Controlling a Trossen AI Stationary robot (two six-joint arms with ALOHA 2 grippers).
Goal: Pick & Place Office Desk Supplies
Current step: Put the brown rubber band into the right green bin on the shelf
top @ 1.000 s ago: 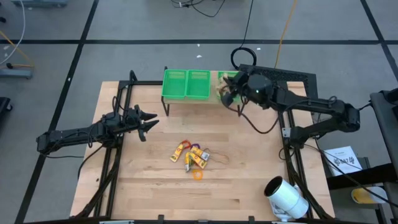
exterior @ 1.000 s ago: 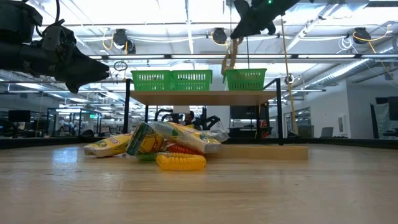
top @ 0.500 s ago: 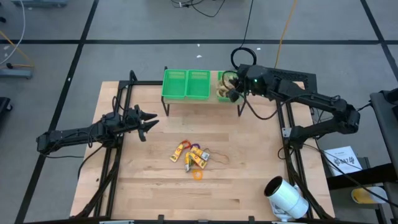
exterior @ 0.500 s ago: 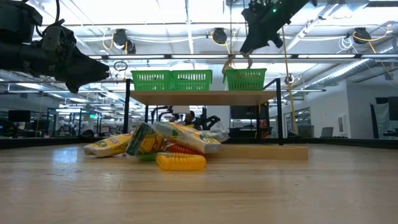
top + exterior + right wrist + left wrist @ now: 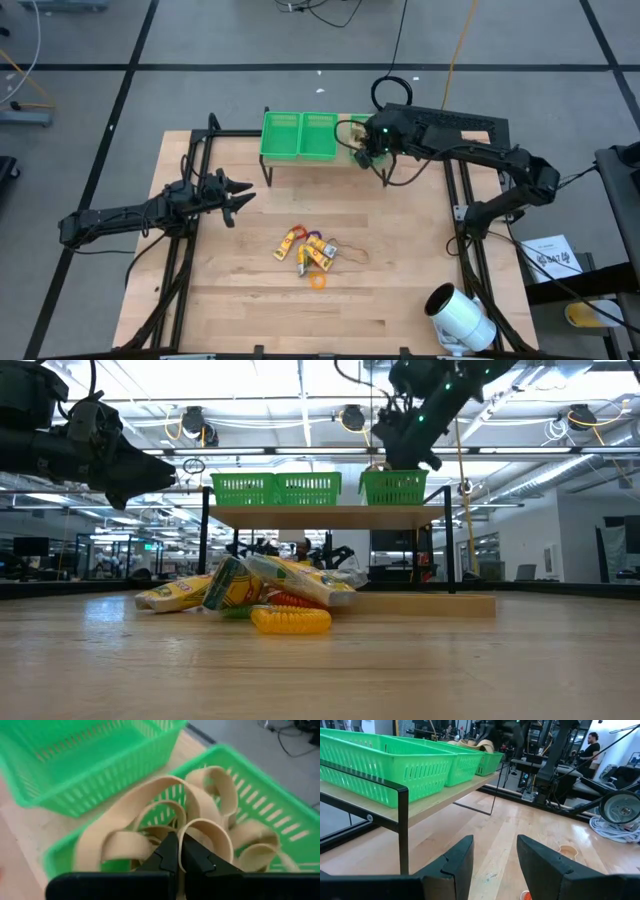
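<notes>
My right gripper (image 5: 177,851) is shut among a bunch of tan rubber-band loops (image 5: 165,805) over the rightmost green basket (image 5: 280,820) on the raised shelf at the table's far edge. It also shows in the high view (image 5: 362,143) and the low view (image 5: 398,455). My left gripper (image 5: 240,190) is open and empty above the table's left half. A pile of yellow, purple and white oblong pieces (image 5: 310,250) and an orange ring (image 5: 317,282) lie on the table's middle. My right gripper pinches a tan band loop (image 5: 192,825) between its two shut fingertips, coming from above and slanting down. Whether it has one band or several, I cannot tell. The bunch spreads out slack in the rightmost basket, below and around the fingertips.
Two more green baskets (image 5: 282,135) (image 5: 319,135) stand on the shelf to the left of the rightmost one. A large white cylinder (image 5: 460,315) lies at the table's near right corner. Black frames run along both table sides.
My right gripper has gone down over the rightmost basket, staying shut. The tan bands hung below it in front of the basket; now they lie spread inside the basket.
</notes>
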